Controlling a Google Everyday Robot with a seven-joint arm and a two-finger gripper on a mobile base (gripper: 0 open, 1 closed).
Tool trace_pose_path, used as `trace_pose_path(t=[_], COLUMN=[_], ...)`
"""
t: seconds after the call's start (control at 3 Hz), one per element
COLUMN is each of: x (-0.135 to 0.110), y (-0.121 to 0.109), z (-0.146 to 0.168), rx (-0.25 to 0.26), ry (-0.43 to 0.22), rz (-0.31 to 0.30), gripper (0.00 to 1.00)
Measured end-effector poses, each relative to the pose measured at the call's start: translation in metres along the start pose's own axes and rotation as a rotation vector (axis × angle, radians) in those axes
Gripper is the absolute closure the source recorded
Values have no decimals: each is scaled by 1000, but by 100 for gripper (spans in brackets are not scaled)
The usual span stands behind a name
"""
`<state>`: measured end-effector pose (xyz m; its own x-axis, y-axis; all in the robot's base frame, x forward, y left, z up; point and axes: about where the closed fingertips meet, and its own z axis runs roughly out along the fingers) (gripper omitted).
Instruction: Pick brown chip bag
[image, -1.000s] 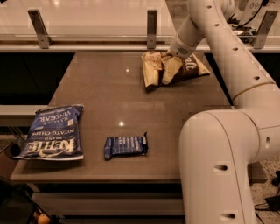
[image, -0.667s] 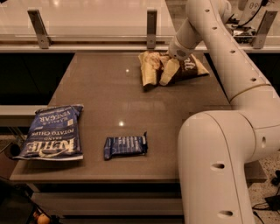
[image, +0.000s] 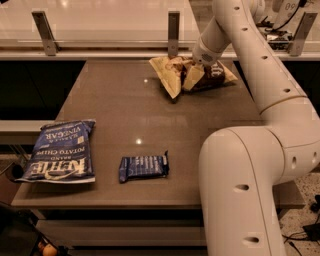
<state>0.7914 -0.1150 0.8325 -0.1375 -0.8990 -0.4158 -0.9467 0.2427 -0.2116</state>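
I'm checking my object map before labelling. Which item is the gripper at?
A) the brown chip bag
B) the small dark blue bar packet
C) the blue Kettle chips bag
A: the gripper is down on the brown chip bag at the table's far right, while the blue Kettle bag and the bar packet lie apart near the front edge.

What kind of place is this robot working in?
Likely an office break area or snack counter: a brown table holds the brown chip bag, a blue Kettle bag and a small bar packet, with metal posts and glass behind. The gripper is at the brown chip bag, far side.
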Motion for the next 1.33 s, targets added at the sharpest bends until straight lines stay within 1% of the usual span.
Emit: trace_pose_path(t=[0.33, 1.0, 1.33], x=[0, -1, -16], y=[0, 0, -3], z=[-1, -1, -37], rx=[0, 0, 49], ry=[0, 0, -3], rz=[0, 0, -37], gripper=[100, 100, 100])
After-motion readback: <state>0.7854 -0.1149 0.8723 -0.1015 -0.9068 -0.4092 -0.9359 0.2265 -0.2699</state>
